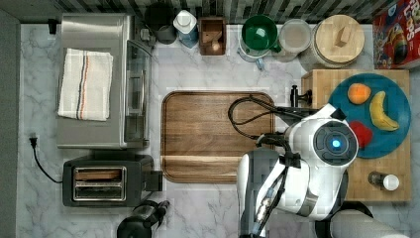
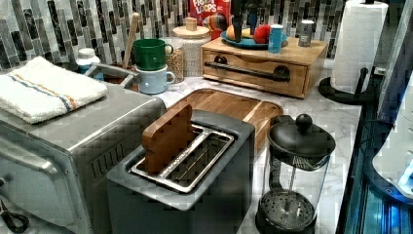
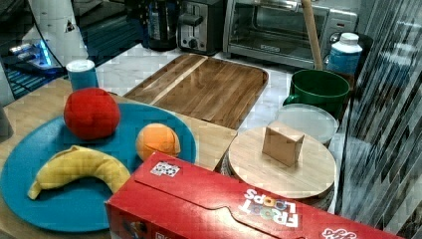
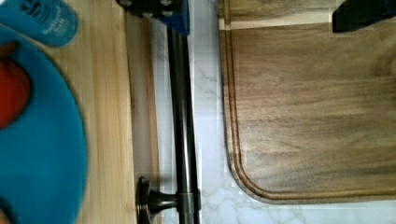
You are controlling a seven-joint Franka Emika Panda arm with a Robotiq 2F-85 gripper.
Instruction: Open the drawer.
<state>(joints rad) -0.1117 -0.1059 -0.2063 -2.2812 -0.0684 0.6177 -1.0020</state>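
Observation:
The drawer [image 2: 253,73] is the light wood front of a wooden box [image 1: 317,82]; in the left view it sits flush with the box. Its long black bar handle [image 4: 183,116] runs on posts [image 4: 156,201] along the front, also seen as the handle [image 2: 246,70] in the left view. My gripper [image 4: 257,14] is open and hangs above the handle. One finger [image 4: 156,10] lies over the bar's middle, and the other finger [image 4: 362,14] is over the brown tray [image 4: 317,107]. In the left view the gripper [image 2: 244,22] hangs above the box top.
A blue plate [image 1: 391,139] with fruit and a small blue cup [image 4: 39,21] rest on the box. The brown tray [image 1: 208,136] lies just in front of the drawer. A toaster [image 1: 106,179], oven [image 1: 99,79], French press [image 2: 297,175] and paper towel roll [image 2: 360,44] stand around.

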